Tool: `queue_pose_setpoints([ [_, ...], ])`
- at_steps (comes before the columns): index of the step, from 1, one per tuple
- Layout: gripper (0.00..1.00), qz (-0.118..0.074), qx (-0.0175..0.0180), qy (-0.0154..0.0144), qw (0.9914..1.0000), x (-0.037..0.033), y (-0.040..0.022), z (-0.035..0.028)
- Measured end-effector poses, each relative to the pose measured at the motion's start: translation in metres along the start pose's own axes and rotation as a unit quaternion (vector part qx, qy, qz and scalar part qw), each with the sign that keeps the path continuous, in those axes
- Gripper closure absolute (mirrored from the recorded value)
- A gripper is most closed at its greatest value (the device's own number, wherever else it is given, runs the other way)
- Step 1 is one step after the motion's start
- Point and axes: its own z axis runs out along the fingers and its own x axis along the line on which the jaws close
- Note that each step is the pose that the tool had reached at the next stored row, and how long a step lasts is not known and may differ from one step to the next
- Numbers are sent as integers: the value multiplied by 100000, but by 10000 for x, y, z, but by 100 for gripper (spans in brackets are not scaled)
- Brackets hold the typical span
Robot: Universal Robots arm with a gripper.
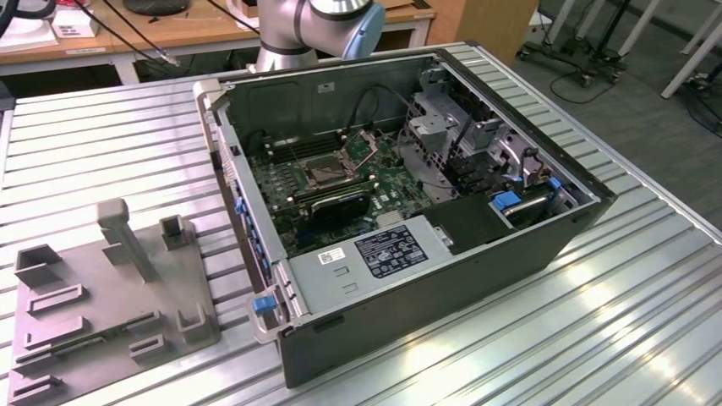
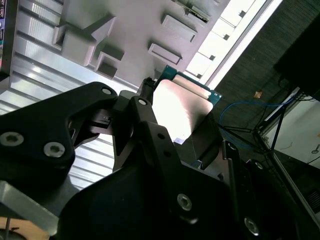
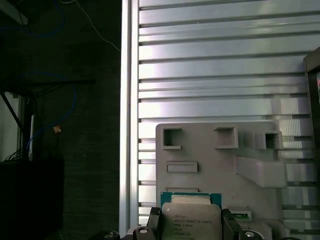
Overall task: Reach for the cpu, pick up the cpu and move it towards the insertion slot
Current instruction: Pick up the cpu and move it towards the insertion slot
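Observation:
In both wrist views my gripper (image 3: 191, 226) is shut on the cpu (image 3: 190, 214), a thin square chip with a pale metal face and a green edge. One black finger presses on each of two opposite sides. The second wrist view shows the cpu (image 2: 182, 107) tilted between the black fingers (image 2: 144, 102) of my gripper (image 2: 180, 120). It hangs well above the grey plastic tray (image 3: 210, 150). In the exterior view the insertion slot (image 1: 327, 173), a dark square socket in a silvery frame, lies on the green board inside the open computer case (image 1: 451, 271), with its bracket (image 1: 367, 148) swung up.
The grey tray (image 1: 101, 313) with posts and recesses lies on the ribbed metal table (image 1: 113, 152) at the exterior view's left of the case. A white-labelled power supply (image 1: 390, 249) and drive cages (image 1: 451, 127) crowd the case. The table edge (image 3: 127, 100) drops to dark floor.

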Motion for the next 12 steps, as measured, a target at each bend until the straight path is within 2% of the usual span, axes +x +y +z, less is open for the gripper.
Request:
queue_pose_setpoints([
  [12,46,-1,0,-3,100000,-7,5,-62],
])
